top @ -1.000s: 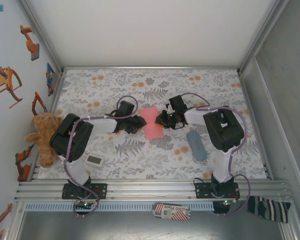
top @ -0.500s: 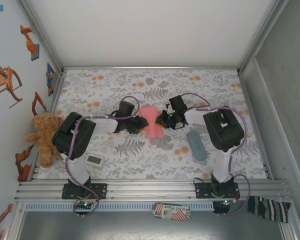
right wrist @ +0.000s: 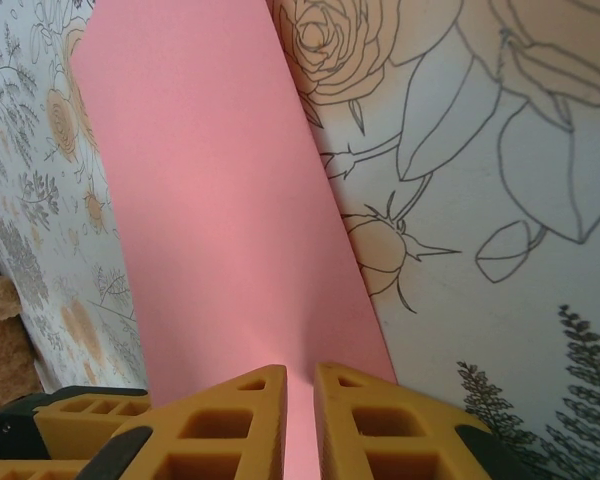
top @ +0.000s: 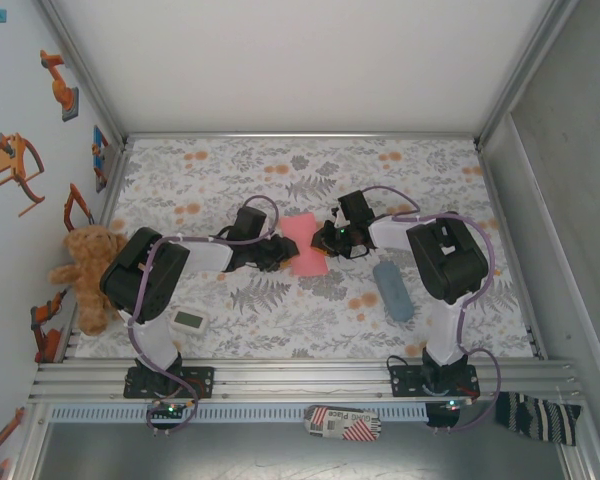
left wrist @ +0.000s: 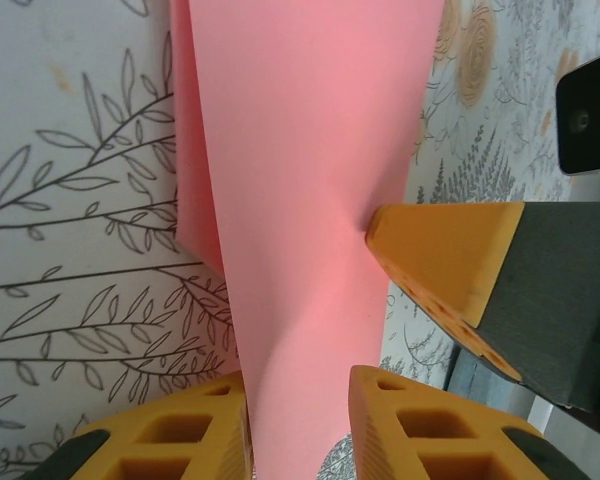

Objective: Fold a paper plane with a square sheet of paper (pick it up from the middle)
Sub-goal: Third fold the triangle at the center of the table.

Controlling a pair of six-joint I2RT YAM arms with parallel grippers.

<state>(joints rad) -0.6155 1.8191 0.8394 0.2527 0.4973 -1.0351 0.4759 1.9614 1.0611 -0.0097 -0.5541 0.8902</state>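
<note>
The square sheet of paper [top: 302, 240], salmon pink and folded into a narrower strip, lies mid-table between both grippers. My left gripper [top: 278, 250] reaches it from the left. In the left wrist view the paper [left wrist: 300, 150] runs through the left gripper [left wrist: 298, 420], whose jaws stand apart; the strip curls up against one finger [left wrist: 180, 435]. My right gripper [top: 328, 240] comes from the right. In the right wrist view the right gripper [right wrist: 300, 400] is nearly shut, pressing on the paper [right wrist: 210, 200] near its edge. One right finger [left wrist: 445, 255] touches the paper's edge.
A grey-blue oblong pouch [top: 392, 290] lies just left of the right arm's upper arm. A teddy bear [top: 88, 270] sits at the table's left edge, with a small white device [top: 189, 320] near the left arm's base. Floral cloth covers the table [top: 280, 170].
My left gripper has slid a little further onto the paper and its jaws have narrowed slightly; the strip now sits more skewed. The right arm has stayed put.
</note>
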